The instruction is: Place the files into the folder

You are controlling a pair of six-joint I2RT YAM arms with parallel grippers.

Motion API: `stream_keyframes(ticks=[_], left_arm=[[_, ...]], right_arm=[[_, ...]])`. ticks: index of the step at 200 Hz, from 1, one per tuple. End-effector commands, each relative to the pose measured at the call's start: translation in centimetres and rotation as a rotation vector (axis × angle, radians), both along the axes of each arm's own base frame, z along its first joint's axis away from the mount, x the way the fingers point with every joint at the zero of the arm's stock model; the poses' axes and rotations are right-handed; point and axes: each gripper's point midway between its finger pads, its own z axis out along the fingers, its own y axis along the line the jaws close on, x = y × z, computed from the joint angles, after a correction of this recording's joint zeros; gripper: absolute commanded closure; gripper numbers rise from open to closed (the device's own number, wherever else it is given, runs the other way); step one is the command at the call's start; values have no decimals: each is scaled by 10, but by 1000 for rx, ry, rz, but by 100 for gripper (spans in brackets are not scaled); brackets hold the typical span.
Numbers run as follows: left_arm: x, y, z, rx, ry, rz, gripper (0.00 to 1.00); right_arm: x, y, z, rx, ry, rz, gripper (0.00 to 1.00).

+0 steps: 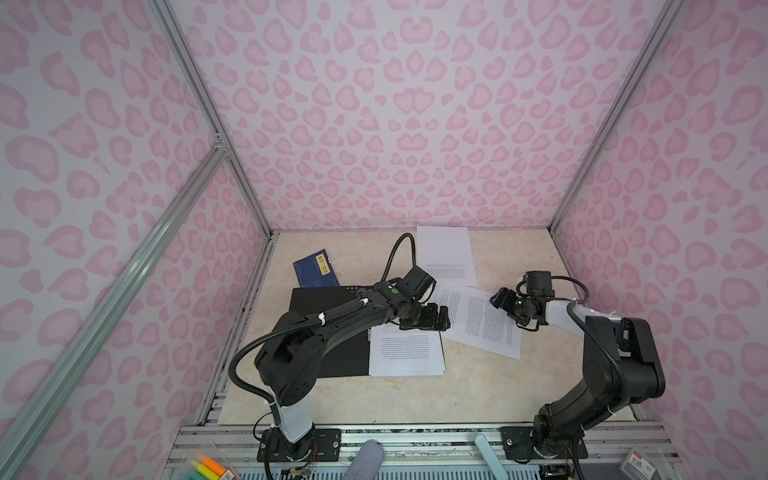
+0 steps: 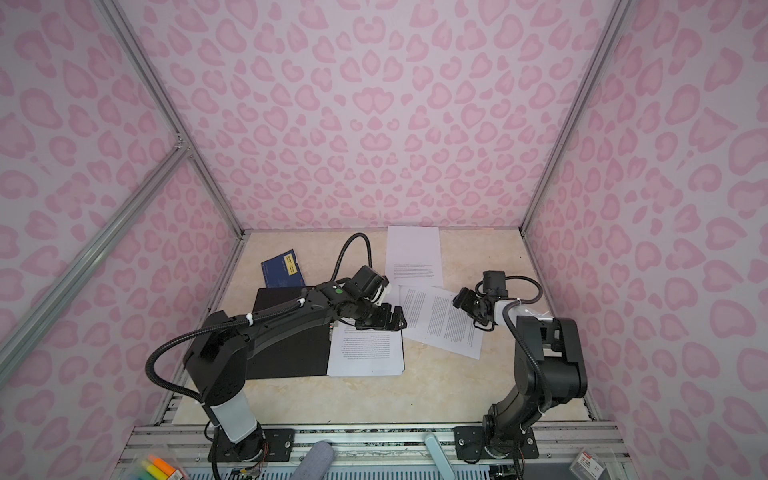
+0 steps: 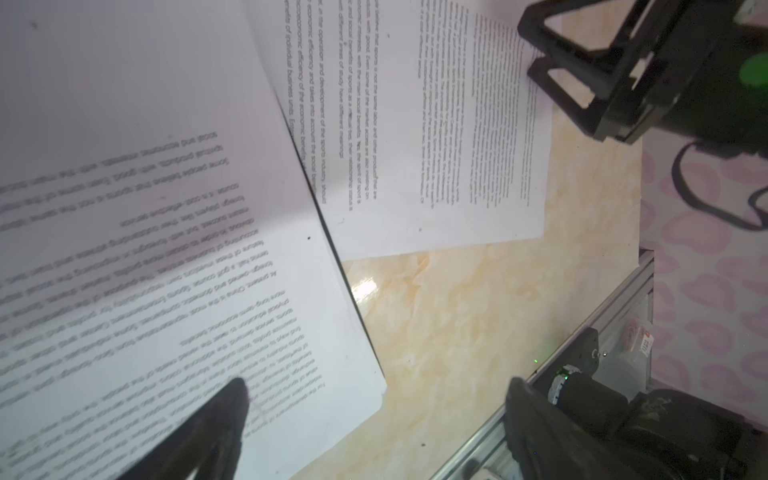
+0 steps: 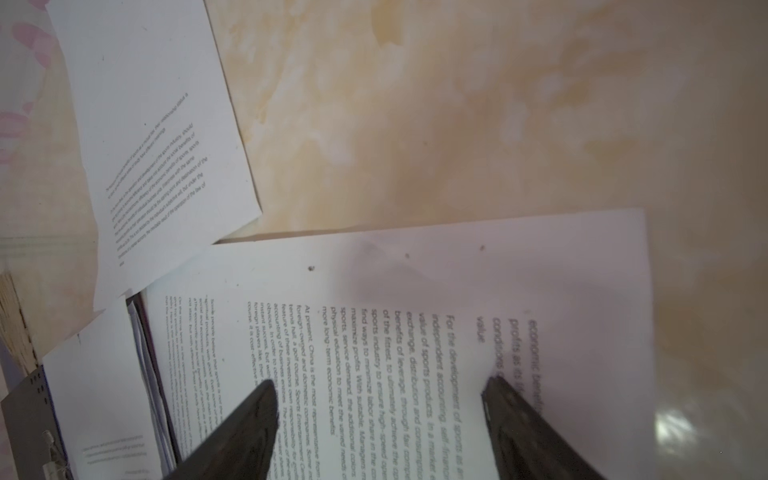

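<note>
Left gripper (image 1: 444, 319) spread over stacked files (image 1: 405, 353) (on black folder (image 1: 345, 361)), right gripper (image 1: 496, 300) spread above loose sheet (image 1: 482, 328).

The big sheet (image 4: 415, 291) in the right wrist view carries black print, with lines such as "For the development of sports as an independent accounting", "At present, China is the most representative" and "more long-term economic benefits". A second sheet (image 3: 374, 232) in the left wrist view reads in part "in the operation and development of the sports industry, should". The yellow label (image 1: 323, 264) on the blue booklet (image 1: 309, 276) is too small to read.
</note>
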Motion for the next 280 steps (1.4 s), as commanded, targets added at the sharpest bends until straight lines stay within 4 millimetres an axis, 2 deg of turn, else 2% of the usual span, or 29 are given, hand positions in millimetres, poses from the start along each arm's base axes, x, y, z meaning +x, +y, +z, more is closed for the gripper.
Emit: stream_keyframes(ticks=[1, 17, 31, 55, 74, 91, 117, 136, 181, 207, 248, 266, 280], left_arm=[[9, -26, -1, -49, 11, -16, 2], [12, -41, -5, -65, 28, -36, 2], [12, -55, -8, -77, 39, -57, 2], [7, -75, -11, -96, 55, -89, 2], [-1, -89, -15, -98, 72, -108, 2], [-6, -94, -25, -84, 86, -105, 2], [-5, -97, -44, -74, 119, -80, 2], [-3, -99, -53, -62, 120, -79, 2], [2, -99, -78, -9, 122, -90, 2], [13, -100, -90, 25, 104, -96, 2], [33, -107, -104, 35, 96, -94, 2], [42, -106, -108, 44, 88, -89, 2], [46, -100, -110, 57, 82, -92, 3]], right_arm=[[-86, -2, -31, 73, 255, -100, 19], [-113, -2, -18, 101, 239, -130, 20], [-121, 3, 0, 121, 187, -131, 19], [-105, -9, 39, 64, 35, -157, 16], [-87, -26, 54, 4, 12, -166, 12], [-74, -41, 47, -5, 58, -185, 12], [-64, -59, 20, -2, 154, -211, 14], [-65, -66, 6, 13, 174, -252, 15], [-73, -78, -5, -20, 208, -283, 15], [-72, -70, -12, 30, 225, -264, 15], [-84, -41, -23, 178, 254, -229, 16], [-85, -26, -19, 230, 232, -186, 16], [-78, -15, -8, 255, 183, -134, 15]])
